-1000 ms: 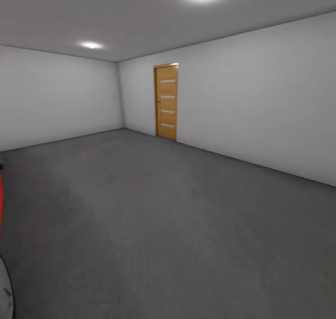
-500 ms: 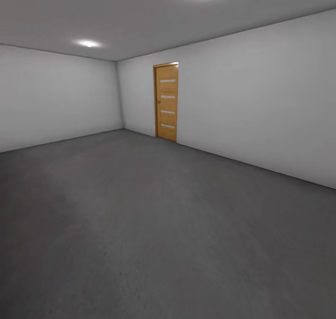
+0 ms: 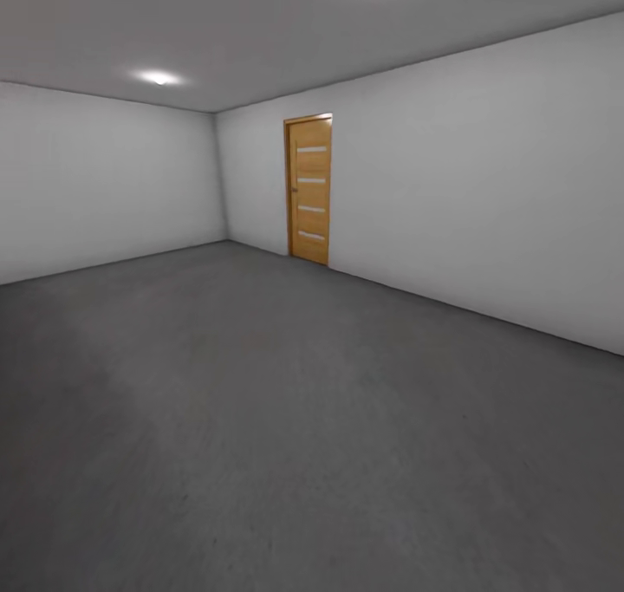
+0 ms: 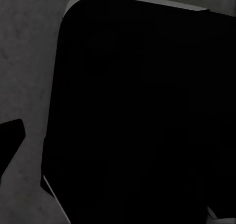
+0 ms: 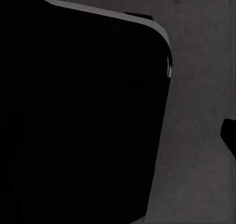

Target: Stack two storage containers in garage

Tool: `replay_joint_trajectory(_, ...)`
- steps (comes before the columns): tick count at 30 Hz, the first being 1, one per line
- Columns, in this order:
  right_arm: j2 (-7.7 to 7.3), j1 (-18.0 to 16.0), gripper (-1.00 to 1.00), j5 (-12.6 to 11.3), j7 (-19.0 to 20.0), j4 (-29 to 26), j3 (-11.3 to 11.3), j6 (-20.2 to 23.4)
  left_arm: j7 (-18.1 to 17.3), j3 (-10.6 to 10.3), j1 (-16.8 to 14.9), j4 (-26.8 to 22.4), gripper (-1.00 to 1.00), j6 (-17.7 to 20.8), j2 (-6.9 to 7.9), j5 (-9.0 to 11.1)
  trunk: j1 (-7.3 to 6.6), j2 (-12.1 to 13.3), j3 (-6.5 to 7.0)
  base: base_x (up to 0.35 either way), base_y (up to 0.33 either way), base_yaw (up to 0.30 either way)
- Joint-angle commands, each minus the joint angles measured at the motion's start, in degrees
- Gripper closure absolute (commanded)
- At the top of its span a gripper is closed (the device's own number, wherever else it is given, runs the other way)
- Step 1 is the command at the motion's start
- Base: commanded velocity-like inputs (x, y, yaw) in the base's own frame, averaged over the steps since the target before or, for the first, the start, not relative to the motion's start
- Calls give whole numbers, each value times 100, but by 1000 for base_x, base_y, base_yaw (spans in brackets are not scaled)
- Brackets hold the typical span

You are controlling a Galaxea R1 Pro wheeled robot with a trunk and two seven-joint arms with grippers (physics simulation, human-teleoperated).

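Head view has moved forward past the red sliver toward the orange wooden door (image 3: 309, 189); my grippers' state I cannot tell.

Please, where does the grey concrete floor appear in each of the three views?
Head view: the floor covers the lower half, up to the white walls.
Left wrist view: a grey band beside a large black shape.
Right wrist view: a grey band beside a similar black shape.
Shared landmark: the same speckled grey surface.
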Motion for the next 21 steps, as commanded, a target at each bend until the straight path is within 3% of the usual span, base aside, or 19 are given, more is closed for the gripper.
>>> replay_joint_trajectory(1, 0, -2, -100, 50, -1, -1, 0, -15, 5, 1, -1, 0, -100, -17, 1, 34, 3, -2, -4, 322, 0, 0)
replay_joint_trajectory(21, -17, 0, -100, 34, -1, 5, 6, 6, 5, 1, -1, -8, -100, -14, 57, 34, 3, -2, -4, 322, 0, 0)
